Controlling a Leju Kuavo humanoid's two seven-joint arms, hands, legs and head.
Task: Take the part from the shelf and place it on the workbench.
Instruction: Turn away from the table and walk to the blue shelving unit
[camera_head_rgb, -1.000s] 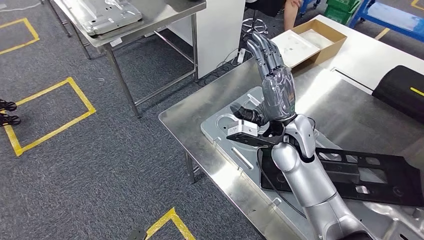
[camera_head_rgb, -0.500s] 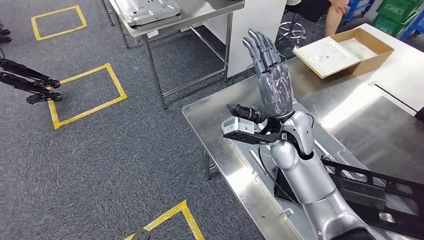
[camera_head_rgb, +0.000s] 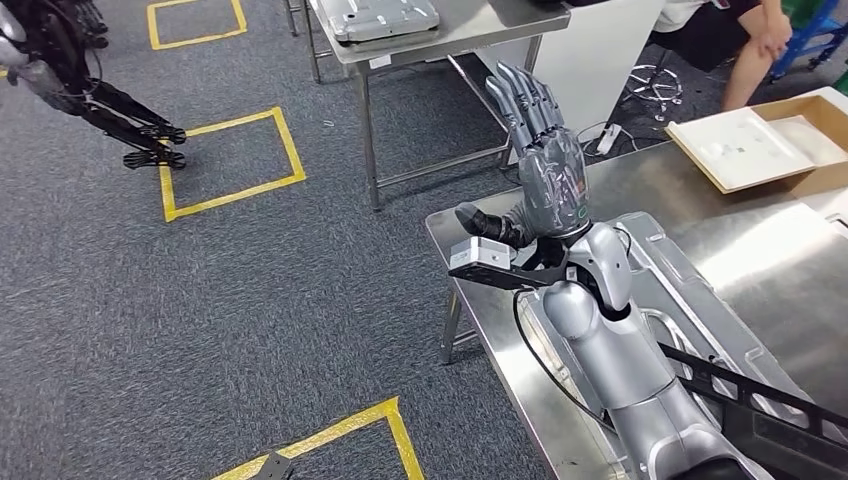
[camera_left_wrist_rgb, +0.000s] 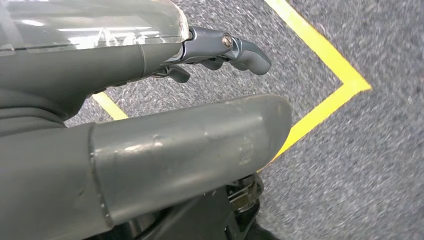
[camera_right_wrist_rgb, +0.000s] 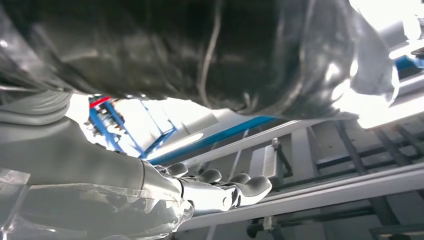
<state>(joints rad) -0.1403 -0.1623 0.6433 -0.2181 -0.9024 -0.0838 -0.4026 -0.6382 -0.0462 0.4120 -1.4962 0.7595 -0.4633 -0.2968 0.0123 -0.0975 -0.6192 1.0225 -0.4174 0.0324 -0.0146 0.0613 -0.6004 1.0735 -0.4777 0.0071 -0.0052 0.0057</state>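
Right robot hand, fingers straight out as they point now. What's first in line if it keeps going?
Probably nothing close. The right robot hand is raised, open and empty, above the near corner of the workbench, with its fingers aimed up and away. The far table lies in that direction, but depth is unclear.
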